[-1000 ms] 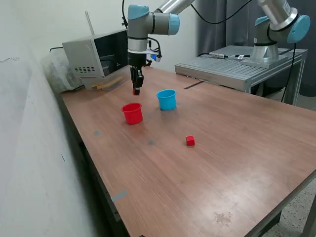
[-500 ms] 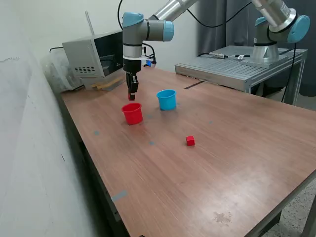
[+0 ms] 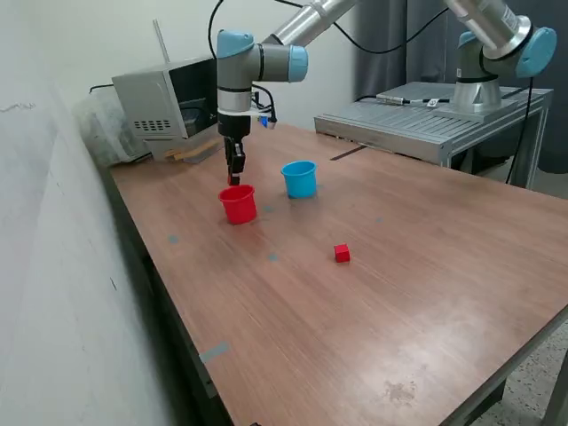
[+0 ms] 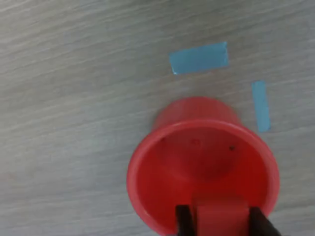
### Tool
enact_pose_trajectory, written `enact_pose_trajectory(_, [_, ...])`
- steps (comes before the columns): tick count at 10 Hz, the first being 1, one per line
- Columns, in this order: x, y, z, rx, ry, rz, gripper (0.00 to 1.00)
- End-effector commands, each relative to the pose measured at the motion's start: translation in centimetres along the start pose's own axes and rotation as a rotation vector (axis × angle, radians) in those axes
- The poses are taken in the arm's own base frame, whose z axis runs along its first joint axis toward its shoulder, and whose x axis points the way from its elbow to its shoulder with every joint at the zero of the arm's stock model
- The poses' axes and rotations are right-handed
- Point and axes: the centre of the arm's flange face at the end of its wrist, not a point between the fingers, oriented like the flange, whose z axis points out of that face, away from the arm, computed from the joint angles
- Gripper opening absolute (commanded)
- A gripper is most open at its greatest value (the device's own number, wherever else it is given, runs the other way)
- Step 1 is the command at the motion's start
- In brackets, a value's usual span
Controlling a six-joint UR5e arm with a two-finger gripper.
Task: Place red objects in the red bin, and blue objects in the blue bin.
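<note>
The arm reaches down vertically, its two-finger gripper (image 3: 234,180) hanging just above the small round red plastic cup (image 3: 238,203). The fingers (image 4: 183,221) are clamped on a small red cube (image 4: 220,219) over the cup's open mouth.

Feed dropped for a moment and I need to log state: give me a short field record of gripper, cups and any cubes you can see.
gripper: shut on a red cube, hanging directly over the red cup's mouth
red cup: upright on the table; the wrist view shows nothing inside it
blue cup: upright, to the exterior view's right of the red cup; contents cannot be seen
loose red cube: on the table, apart from both cups
blue cubes: none visible
tape: two light-blue strips beside the red cup
</note>
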Motion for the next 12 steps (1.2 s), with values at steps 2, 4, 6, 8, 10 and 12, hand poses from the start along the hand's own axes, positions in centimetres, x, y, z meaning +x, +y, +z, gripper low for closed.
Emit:
enact_pose_trajectory(2, [0.5, -0.1, 0.3, 0.004, 0.001, -0.012, 1.0])
enact_pose_trajectory(4, [2.5, -0.8, 0.2, 0.009, 0.011, -0.084, 1.0])
enact_pose_trajectory(6, [8.2, -3.3, -2.0, 0.005, 0.036, -0.517, 1.0])
enact_pose_trajectory(8, [11.8, -5.3, -3.8, 0.065, 0.115, -0.665, 1.0])
enact_pose_trajectory(10, [14.4, -7.4, -4.7, 0.088, 0.133, -0.674, 1.0])
enact_pose_trajectory(12, [18.5, -10.8, -7.6, 0.078, 0.159, -0.775, 1.0])
